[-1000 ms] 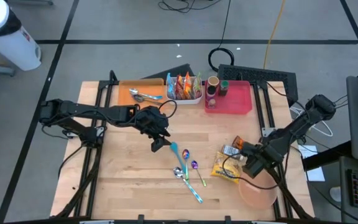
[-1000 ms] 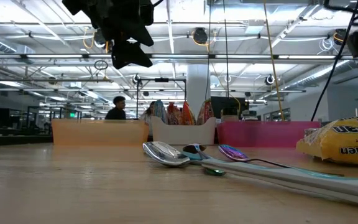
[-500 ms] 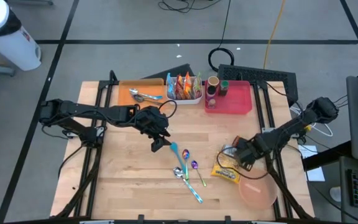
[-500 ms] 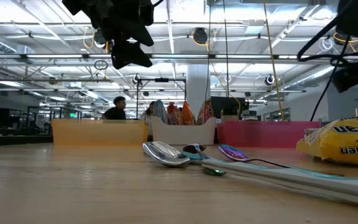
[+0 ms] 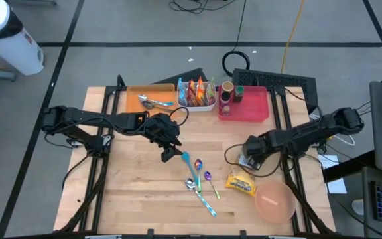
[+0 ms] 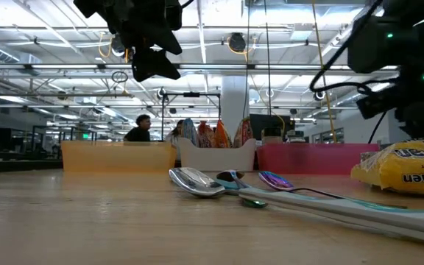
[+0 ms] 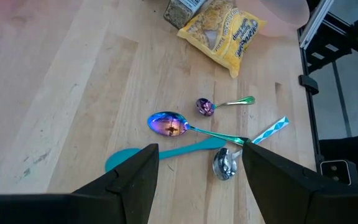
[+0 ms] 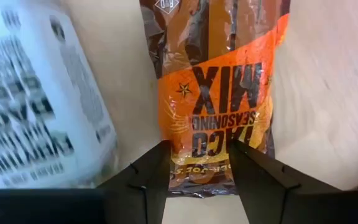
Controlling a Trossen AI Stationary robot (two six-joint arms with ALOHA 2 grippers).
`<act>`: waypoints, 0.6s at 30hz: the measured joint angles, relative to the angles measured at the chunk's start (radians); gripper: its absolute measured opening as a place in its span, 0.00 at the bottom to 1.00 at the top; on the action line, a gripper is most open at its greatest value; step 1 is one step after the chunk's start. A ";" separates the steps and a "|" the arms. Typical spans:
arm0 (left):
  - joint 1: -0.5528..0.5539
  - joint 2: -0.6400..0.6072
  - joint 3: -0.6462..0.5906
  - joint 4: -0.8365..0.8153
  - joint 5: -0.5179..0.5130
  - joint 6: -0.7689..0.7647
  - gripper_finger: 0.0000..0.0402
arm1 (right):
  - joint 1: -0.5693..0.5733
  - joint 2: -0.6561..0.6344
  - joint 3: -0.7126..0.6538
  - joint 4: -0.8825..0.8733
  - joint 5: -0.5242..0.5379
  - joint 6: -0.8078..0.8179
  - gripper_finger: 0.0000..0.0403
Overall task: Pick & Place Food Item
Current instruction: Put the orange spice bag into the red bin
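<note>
An orange-and-brown taco seasoning packet [image 8: 219,106] lies flat on the wooden table, right of centre. My right gripper [image 5: 249,157] is low over it and open. Its two fingers [image 8: 145,180] stand over the packet's end, one at each side. A yellow ramen packet [image 5: 242,183] lies just nearer the front edge and also shows in the low view [image 6: 407,165]. My left gripper [image 5: 171,154] hangs open and empty above the table's middle, over several spoons [image 7: 179,127]. My right gripper's open fingers come from above over one end of the seasoning packet [image 8: 197,177], which lies flat on the table. I cannot tell whether they touch it.
A jar with a white printed label [image 8: 36,106] lies beside the seasoning packet. A pink bowl [image 5: 275,204] sits at the front right. Along the far edge stand an orange tray [image 5: 144,99], a white basket of packets [image 5: 196,94] and a pink tray [image 5: 251,106] with jars.
My right gripper has gone from beside the pink bowl toward the table's left and far edge, passing the ramen packet, and now stands over the seasoning packet. The bowl now shows whole.
</note>
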 joint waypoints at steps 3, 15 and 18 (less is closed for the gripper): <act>0.000 0.000 0.000 0.000 0.000 0.000 0.60 | -0.057 0.000 0.000 0.040 0.000 -0.041 0.38; 0.000 0.000 0.000 -0.001 0.000 0.000 0.60 | -0.197 -0.022 0.064 0.045 0.029 -0.193 0.38; 0.000 0.000 0.000 -0.003 0.000 0.000 0.60 | -0.207 -0.039 0.104 0.029 0.053 -0.230 0.38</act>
